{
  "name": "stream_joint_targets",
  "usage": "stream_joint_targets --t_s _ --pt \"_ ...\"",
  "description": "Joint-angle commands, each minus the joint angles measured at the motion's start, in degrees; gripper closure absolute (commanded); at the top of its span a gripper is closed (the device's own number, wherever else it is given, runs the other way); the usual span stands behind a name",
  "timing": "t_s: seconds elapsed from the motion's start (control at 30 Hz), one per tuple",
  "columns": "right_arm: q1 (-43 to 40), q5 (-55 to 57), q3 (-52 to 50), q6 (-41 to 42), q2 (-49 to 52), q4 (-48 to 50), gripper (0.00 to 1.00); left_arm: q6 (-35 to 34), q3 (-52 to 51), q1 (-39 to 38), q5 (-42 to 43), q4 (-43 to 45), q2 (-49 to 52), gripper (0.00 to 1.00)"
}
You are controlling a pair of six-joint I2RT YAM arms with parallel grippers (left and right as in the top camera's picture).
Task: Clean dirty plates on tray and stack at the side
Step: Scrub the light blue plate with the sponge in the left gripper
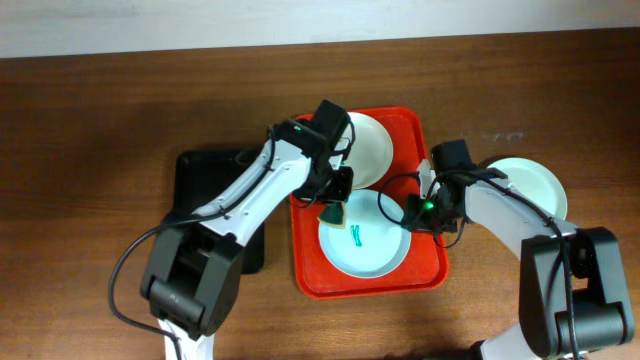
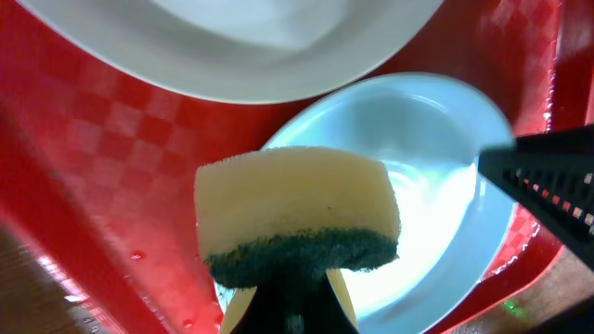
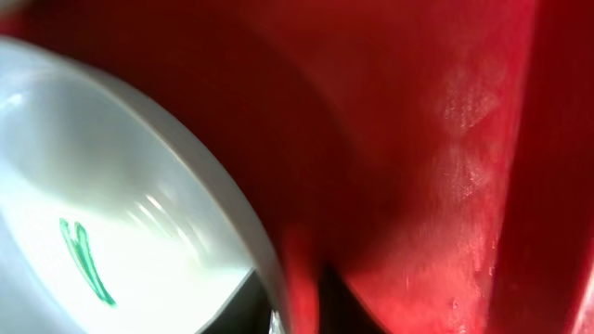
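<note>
The red tray [image 1: 430, 262] holds two plates. A white plate [image 1: 368, 150] lies at its far end. A pale blue plate [image 1: 372, 258] with a green smear [image 1: 358, 236] lies at its near end. My left gripper [image 1: 335, 205] is shut on a yellow sponge with a dark green scouring side [image 2: 295, 213], held over the blue plate's left rim [image 2: 436, 186]. My right gripper [image 1: 415, 210] is closing on the blue plate's right rim [image 3: 278, 278]; one finger is inside the plate, one outside. The smear [image 3: 85, 260] shows in the right wrist view.
A third white plate [image 1: 530, 185] lies on the wooden table to the right of the tray, under my right arm. A black tray [image 1: 205, 180] lies left of the red tray, under my left arm. The white plate's rim [image 2: 278, 56] is close behind the sponge.
</note>
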Motion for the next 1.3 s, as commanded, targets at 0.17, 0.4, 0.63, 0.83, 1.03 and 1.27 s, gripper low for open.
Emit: stream_joint_targets --t_s 0.17,0.4,0.63,0.83,1.03,1.27 --pt "0.3 5.3 -0.2 9.5 0.2 -1.2 0.96 -3.2 -0.3 -2.4 0.9 4.9 1.7 1.0" --pt "0.3 5.3 0.8 10.9 0.2 -1.9 0.96 -4.2 -0.3 -6.8 1.8 9.2 8.1 1.0" --pt "0.3 5.4 0.8 10.9 0.2 -2.4 0.96 -4.2 -0.3 -6.0 5.8 11.0 10.5 1.0" --pt "0.3 5.5 0.8 10.9 0.2 -3.4 0.96 -8.7 0.1 -3.8 -3.0 10.1 10.5 1.0" --pt "0.3 5.7 0.8 10.9 0.2 -4.0 0.96 -12.0 3.5 -3.7 -11.0 5.6 10.5 1.0" --pt "0.3 5.7 0.8 10.9 0.2 -4.2 0.96 -14.7 4.9 -2.5 -12.9 2.6 10.8 1.0"
